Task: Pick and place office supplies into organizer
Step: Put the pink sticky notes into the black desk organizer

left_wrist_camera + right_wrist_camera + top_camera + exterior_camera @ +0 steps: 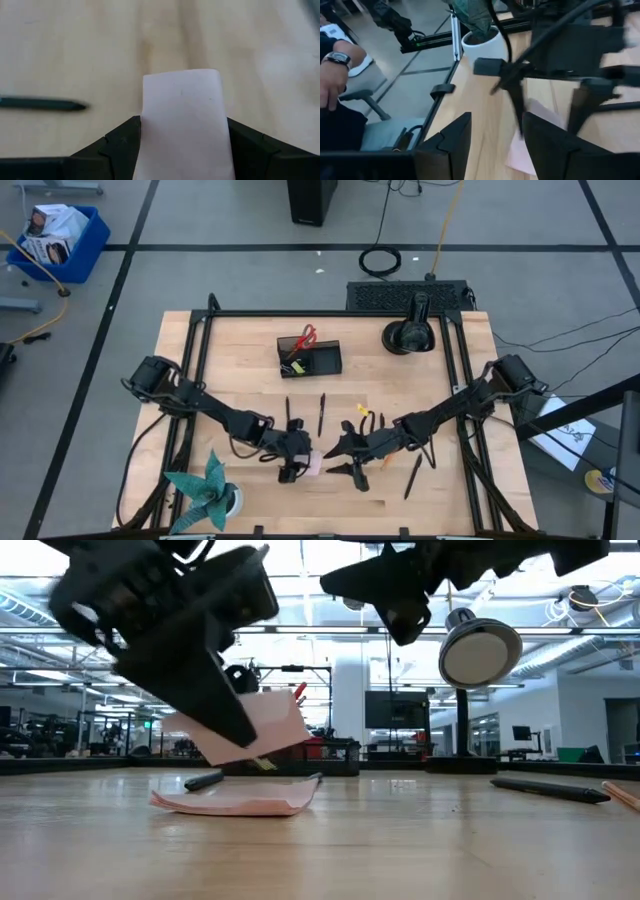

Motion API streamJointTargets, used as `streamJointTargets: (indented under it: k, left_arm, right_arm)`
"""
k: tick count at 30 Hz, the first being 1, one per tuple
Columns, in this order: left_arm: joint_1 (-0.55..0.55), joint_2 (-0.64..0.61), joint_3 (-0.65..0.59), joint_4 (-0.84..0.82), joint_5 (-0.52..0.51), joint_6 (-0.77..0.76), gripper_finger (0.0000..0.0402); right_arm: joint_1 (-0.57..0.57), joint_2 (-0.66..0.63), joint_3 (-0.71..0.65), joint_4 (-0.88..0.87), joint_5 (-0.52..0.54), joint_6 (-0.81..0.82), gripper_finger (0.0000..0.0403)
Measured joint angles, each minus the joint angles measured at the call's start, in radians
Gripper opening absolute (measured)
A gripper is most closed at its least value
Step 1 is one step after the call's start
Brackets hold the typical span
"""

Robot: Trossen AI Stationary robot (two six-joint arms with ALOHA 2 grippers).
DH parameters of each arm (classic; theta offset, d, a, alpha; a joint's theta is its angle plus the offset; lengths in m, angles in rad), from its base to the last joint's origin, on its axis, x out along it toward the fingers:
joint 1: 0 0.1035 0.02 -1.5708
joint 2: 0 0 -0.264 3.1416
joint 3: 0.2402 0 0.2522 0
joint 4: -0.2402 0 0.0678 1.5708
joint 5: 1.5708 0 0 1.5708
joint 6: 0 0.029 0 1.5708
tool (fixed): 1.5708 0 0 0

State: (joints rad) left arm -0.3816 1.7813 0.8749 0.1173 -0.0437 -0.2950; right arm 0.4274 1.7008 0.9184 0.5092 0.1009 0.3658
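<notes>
Sticky notes (182, 125), pale pink and flat, sat clamped between the left gripper's (292, 470) fingers, lifted just above the wooden table (240, 360). Another pink sheet (240, 802) lay curled on the wood below. The right gripper (345, 452) hung beside them, jaws apart and empty.
</notes>
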Motion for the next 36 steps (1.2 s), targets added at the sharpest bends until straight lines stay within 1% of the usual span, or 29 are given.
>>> streamJointTargets:
  k: [3, 7, 8, 11, 12, 14, 17, 19, 20, 23, 26, 28, 30, 32, 34, 36]
  left_arm:
    - [-0.008, 0.000, 0.000, -0.004, 0.025, 0.012, 0.0255]
    - [-0.035, 0.000, 0.000, -0.002, 0.011, 0.046, 0.0290]
    - [-0.042, 0.000, 0.000, 0.003, -0.011, 0.049, 0.0303]
    - [-0.060, 0.000, 0.000, 0.019, -0.137, 0.015, 0.0342]
    - [-0.062, 0.000, 0.000, 0.031, -0.152, 0.012, 0.0355]
    - [-0.059, 0.000, 0.000, 0.062, -0.125, 0.025, 0.0376]
    - [-0.052, 0.000, 0.000, 0.075, -0.032, 0.024, 0.0396]
    - [-0.048, 0.000, 0.000, 0.071, 0.035, 0.026, 0.0397]
    - [-0.048, 0.000, 0.000, 0.073, 0.042, 0.030, 0.0395]
    - [-0.054, -0.001, 0.000, 0.083, -0.005, 0.030, 0.0391]
    - [-0.048, -0.001, 0.000, 0.068, -0.005, 0.036, 0.0391]
    - [-0.046, -0.001, 0.000, 0.061, -0.007, 0.033, 0.0391]
    - [-0.049, -0.001, 0.000, 0.046, -0.009, 0.034, 0.0391]
    - [-0.055, -0.001, 0.000, 0.030, -0.008, 0.036, 0.0391]
    - [-0.061, -0.001, 0.000, 0.027, -0.005, 0.063, 0.0390]
    - [-0.067, -0.006, 0.000, 0.025, -0.010, 0.102, 0.0390]
  right_arm:
    - [0.000, -0.002, 0.000, -0.007, 0.003, -0.003, 0.0167]
    - [0.000, 0.003, 0.000, -0.023, 0.004, 0.014, 0.0167]
    - [0.000, 0.003, 0.000, -0.027, 0.005, 0.014, 0.0167]
    - [0.000, 0.003, 0.000, -0.027, 0.006, 0.015, 0.0167]
    - [0.000, 0.003, 0.000, -0.029, 0.006, 0.014, 0.0167]
    - [0.000, 0.003, 0.000, -0.034, 0.006, 0.010, 0.0167]
    - [0.000, 0.003, 0.000, -0.039, 0.006, 0.009, 0.0167]
    - [0.000, 0.003, 0.000, -0.049, 0.006, 0.008, 0.0167]
    - [0.000, 0.003, 0.000, -0.050, 0.006, 0.008, 0.0167]
    - [0.000, 0.003, 0.000, -0.054, 0.007, 0.008, 0.0167]
    - [0.000, 0.003, 0.000, -0.080, 0.001, 0.025, 0.0167]
    - [0.000, 0.003, 0.000, -0.111, -0.054, 0.062, 0.0167]
    - [-0.001, 0.003, 0.000, -0.141, -0.123, 0.066, 0.0167]
    - [0.000, 0.003, 0.000, -0.168, -0.150, 0.060, 0.0167]
    - [0.001, 0.013, 0.000, -0.185, -0.123, 0.068, 0.0167]
    - [0.000, 0.023, -0.005, -0.184, -0.067, 0.129, 0.0167]
